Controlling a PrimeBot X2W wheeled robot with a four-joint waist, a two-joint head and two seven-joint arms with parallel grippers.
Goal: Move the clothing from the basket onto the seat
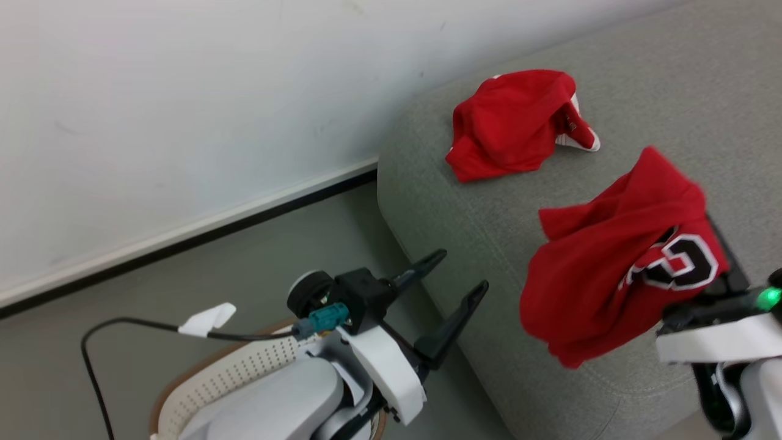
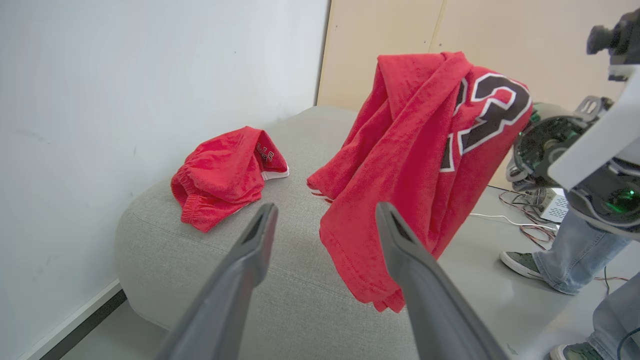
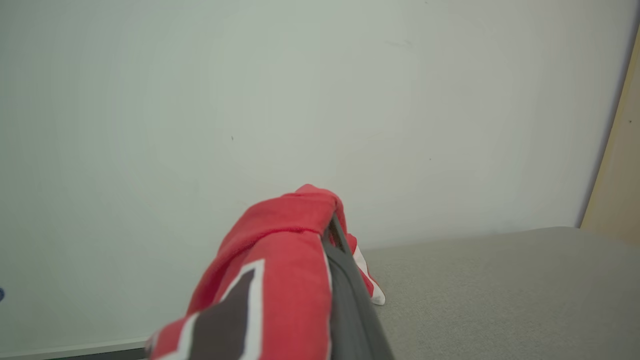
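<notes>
Right jaws clenched on the lettered jersey (image 1: 611, 275), which hangs in the air at 4 o'clock in head view, over the near rounded edge of the seat (image 1: 464, 201); can't tell if any of it touches the cushion. Main risk is a drop point too close to that edge. In left wrist view the hem dangles over the seat, not out over the floor (image 2: 480, 260). Let go here and the jersey would likely land on the seat. Second risk: right wrist view shows cloth bunched and draped over one finger (image 3: 347, 305), so opening may not shed it. It could stay hooked and get dragged back off the seat on retract. Third: left jaws released, spread wide, at 6 o'clock in head view, pointing toward 2 o'clock with the hem near the tips. Any sweep that way could snag the fabric. The other red garment (image 1: 513, 125) lies crumpled on the seat at 1 o'clock, apart from the jersey and well inboard, no issue there. A person's foot (image 2: 522, 262) is on the floor at 4 o'clock in left wrist view, near the right arm, so a wide swing is a contact hazard. The basket (image 1: 244, 373) sits at 7 o'clock in head view under the left forearm. Its inside is hidden, so remaining load is unknown.
</notes>
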